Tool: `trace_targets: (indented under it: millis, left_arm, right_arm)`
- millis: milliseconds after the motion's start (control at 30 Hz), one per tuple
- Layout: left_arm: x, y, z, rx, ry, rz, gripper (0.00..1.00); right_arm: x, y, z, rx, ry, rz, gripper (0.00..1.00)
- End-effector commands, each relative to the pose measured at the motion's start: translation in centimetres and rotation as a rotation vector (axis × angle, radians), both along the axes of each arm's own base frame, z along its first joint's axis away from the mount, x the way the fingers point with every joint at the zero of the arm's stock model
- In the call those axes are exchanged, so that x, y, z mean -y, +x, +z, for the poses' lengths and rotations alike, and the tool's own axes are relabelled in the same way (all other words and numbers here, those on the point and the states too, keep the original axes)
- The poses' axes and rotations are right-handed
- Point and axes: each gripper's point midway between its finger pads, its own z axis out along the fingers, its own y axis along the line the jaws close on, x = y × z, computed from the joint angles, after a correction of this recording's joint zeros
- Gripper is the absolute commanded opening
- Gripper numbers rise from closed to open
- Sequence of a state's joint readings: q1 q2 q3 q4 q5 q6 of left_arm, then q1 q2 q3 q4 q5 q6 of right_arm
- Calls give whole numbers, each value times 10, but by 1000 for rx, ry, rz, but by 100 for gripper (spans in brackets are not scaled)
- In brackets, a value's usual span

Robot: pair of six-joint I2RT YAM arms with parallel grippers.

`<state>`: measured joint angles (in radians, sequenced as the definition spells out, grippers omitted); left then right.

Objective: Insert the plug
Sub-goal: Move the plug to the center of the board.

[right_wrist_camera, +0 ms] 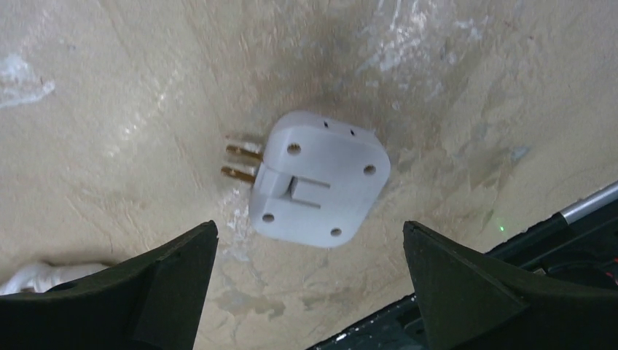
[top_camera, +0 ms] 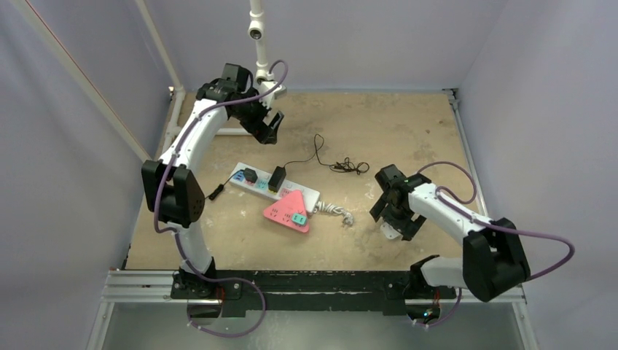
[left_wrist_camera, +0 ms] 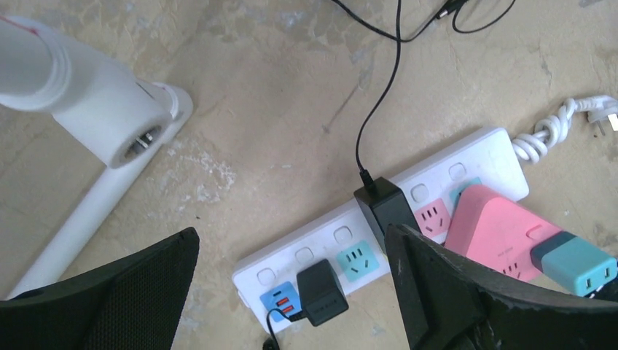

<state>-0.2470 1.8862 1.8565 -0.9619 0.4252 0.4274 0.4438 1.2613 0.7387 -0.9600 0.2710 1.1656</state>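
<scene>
A white plug point(right_wrist_camera: 318, 180) lies flat on the table with its brass prongs pointing left. It also shows in the top view point(top_camera: 391, 231). My right gripper point(right_wrist_camera: 310, 226) is open and hovers just above it, one finger on each side, not touching; in the top view it point(top_camera: 397, 215) is at the right front. A white power strip point(top_camera: 306, 193) lies mid-table with two black adapters point(left_wrist_camera: 385, 204) plugged in and a teal socket point(left_wrist_camera: 357, 260) and a pink socket point(left_wrist_camera: 431, 216) free. My left gripper point(top_camera: 268, 127) is open and empty, high above the strip point(left_wrist_camera: 466, 149).
A pink triangular power strip point(top_camera: 288, 209) lies against the white strip's front, with a teal block point(left_wrist_camera: 576, 264) on it. A coiled white cord point(top_camera: 334, 210) and a thin black cable point(top_camera: 342, 166) lie nearby. A white pole base point(left_wrist_camera: 109, 124) stands at the back left.
</scene>
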Motion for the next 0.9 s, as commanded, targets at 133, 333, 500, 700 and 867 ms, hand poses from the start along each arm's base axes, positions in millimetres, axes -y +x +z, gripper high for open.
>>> trace_targets:
  millis: [133, 333, 500, 700, 867]
  left_arm:
    - [-7, -25, 39, 71, -50, -1, 99]
    - [-13, -26, 44, 83, -34, 21, 99]
    - [-18, -30, 50, 107, -25, 47, 99]
    - [-24, -35, 49, 107, -9, 70, 99]
    - [-29, -34, 47, 118, 12, 93, 99]
  right_arm:
    - [11, 44, -10, 85, -10, 12, 95]
    - [-6, 53, -29, 111, 80, 21, 81]
    - [-15, 74, -35, 151, 90, 86, 76]
    - [-49, 129, 2, 306, 180, 260, 80]
    - [-75, 161, 38, 402, 237, 438, 88]
